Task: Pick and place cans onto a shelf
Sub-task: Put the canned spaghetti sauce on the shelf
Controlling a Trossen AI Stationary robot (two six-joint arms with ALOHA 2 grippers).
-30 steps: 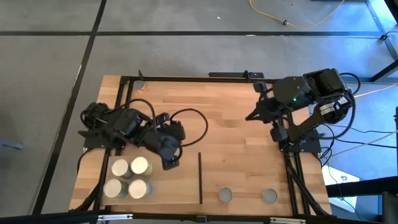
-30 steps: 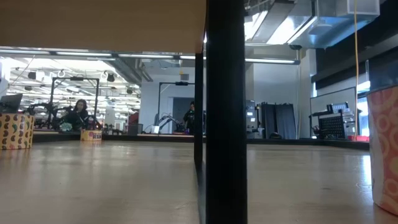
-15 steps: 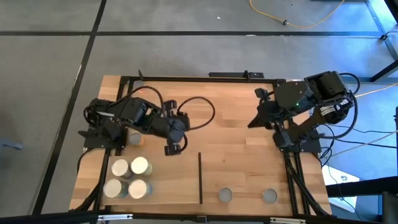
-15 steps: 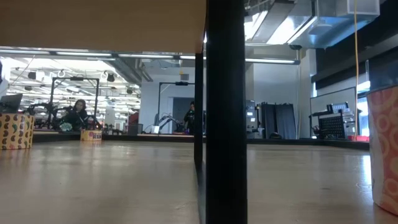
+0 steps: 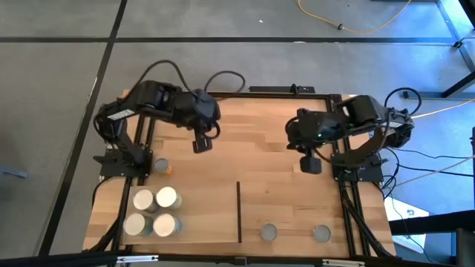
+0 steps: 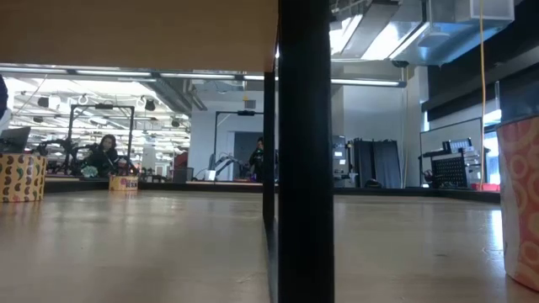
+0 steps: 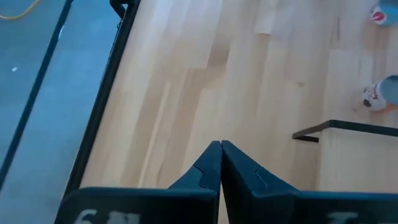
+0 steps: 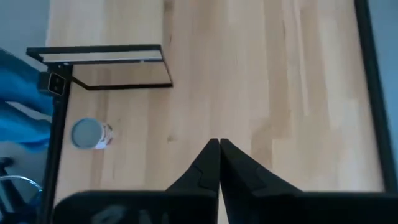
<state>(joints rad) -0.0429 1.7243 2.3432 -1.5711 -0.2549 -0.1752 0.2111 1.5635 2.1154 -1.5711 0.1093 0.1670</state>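
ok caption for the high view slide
Both hands, left and right, shut and empty above the table; four cans clustered near the left corner.

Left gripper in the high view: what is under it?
Under the shut left gripper only bare tabletop shows. No can sits there; the cream-topped cans stand well away. The spot directly beneath its body is covered.

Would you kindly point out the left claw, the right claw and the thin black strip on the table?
left claw (image 5: 200, 143): high view, at its shut fingertips.
right claw (image 5: 310, 165): high view, at its shut fingertips.
thin black strip (image 5: 239, 211): high view, midway along its length.
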